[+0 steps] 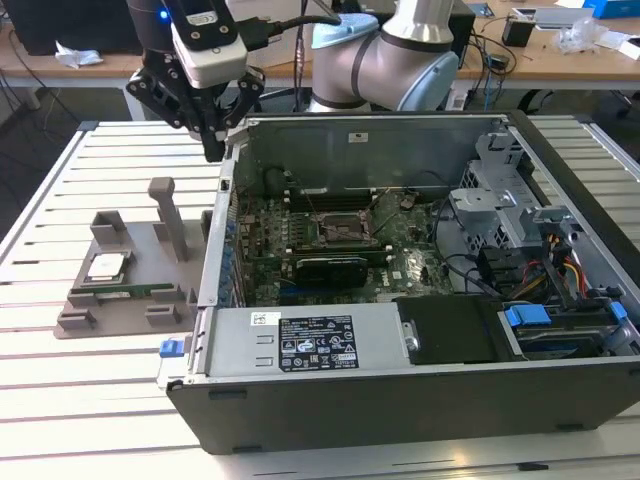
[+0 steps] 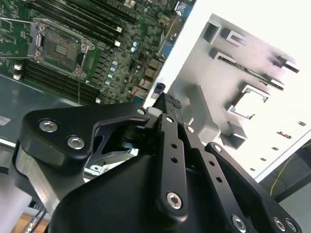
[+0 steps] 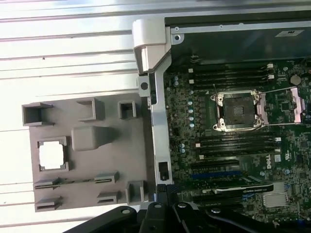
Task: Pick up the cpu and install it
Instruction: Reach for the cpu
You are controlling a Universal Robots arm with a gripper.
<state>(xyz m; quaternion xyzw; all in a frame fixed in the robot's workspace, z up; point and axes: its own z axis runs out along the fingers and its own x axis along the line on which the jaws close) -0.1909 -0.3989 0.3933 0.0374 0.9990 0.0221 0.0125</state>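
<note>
The gripper (image 1: 213,148) hangs above a side wall of the computer case (image 1: 400,420), its fingers pressed together with nothing between them. Below it and well apart, the cpu (image 1: 105,266) lies flat in its pocket on the grey holder (image 1: 170,232). Lower down on the gripper's other side, the socket (image 1: 345,230) looks empty. Judging by this, pickup and install both remain

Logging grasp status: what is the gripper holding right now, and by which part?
Nothing: the gripper hangs empty by the computer case; the cpu lies in the grey tray.
</note>
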